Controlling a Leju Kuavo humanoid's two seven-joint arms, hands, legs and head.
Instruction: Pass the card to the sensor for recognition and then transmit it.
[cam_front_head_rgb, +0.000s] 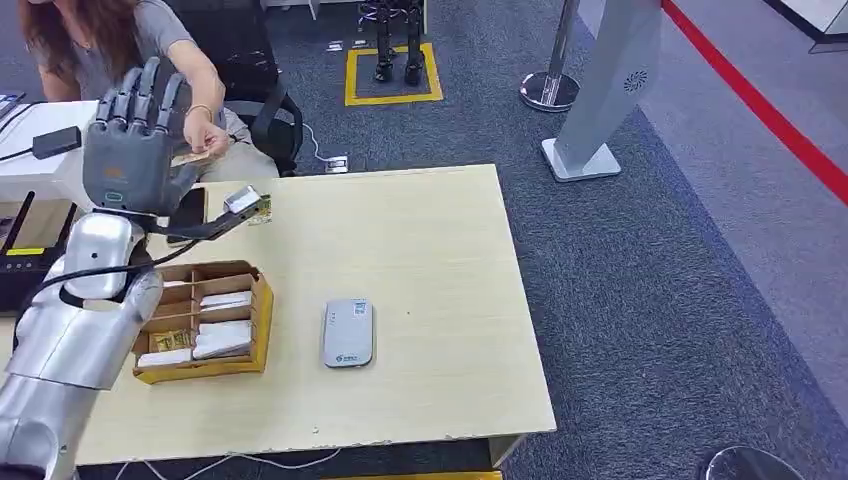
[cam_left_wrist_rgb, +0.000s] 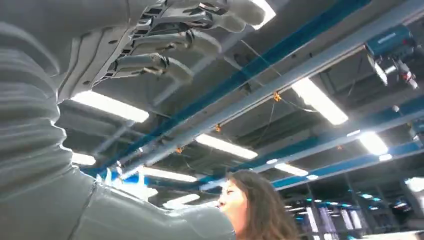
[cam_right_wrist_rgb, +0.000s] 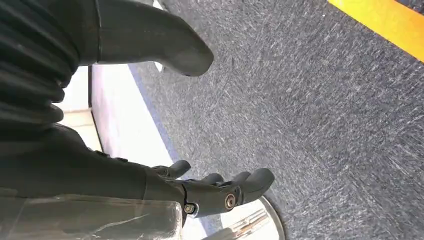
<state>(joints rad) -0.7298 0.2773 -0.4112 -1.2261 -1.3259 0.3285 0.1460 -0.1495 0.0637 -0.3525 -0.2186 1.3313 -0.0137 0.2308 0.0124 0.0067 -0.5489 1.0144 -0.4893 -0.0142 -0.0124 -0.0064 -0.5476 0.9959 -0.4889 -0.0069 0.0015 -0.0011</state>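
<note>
The left hand (cam_front_head_rgb: 135, 140) is raised above the table's (cam_front_head_rgb: 420, 260) far left corner, fingers spread, holding nothing. A person's hand (cam_front_head_rgb: 205, 135) holds the card (cam_front_head_rgb: 190, 157) beside it. The right hand (cam_right_wrist_rgb: 150, 125) hangs open over carpet.

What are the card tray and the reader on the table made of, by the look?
Card tray: looks like brown corrugated cardboard, matte, with thin divider walls and yellowish edges. Reader: likely moulded plastic, smooth light grey shell with rounded corners and a slight sheen. Table: pale wood-look laminate, chipped at the front edge.
</note>
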